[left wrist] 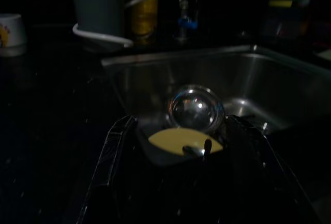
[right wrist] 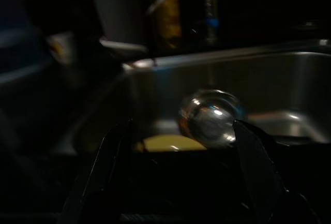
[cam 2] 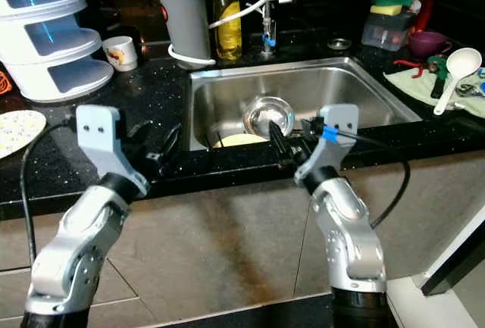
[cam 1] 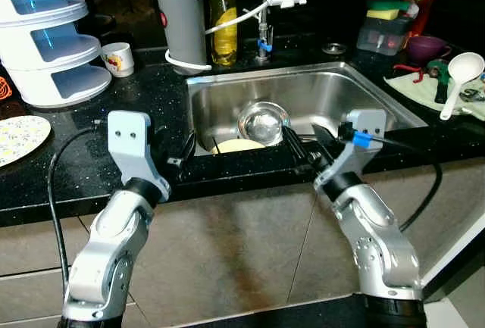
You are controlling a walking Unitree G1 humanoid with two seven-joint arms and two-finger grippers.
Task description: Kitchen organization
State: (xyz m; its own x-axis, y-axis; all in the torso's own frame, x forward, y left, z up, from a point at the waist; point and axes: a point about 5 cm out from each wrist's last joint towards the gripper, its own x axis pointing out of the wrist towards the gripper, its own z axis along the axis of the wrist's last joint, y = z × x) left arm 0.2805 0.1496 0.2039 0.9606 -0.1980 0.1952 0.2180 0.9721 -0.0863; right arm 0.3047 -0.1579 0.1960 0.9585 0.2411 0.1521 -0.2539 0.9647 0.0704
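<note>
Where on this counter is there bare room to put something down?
Bare black counter lies between the white tiered rack and the sink. The right end is crowded: cloth, white ladle, purple bowl.

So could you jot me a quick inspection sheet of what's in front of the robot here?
Surface: black speckled counter around a stainless steel sink.
Job's things: shiny steel bowl and pale yellow plate inside the sink.
Clutter: grey jug, yellow bottle, white mug, white ladle, purple bowl.
Grippers: left gripper open at the sink's front edge; right gripper open over the sink's front edge.
Cables: black cable by the left arm.
Surroundings: grey tiled cabinet front.
</note>
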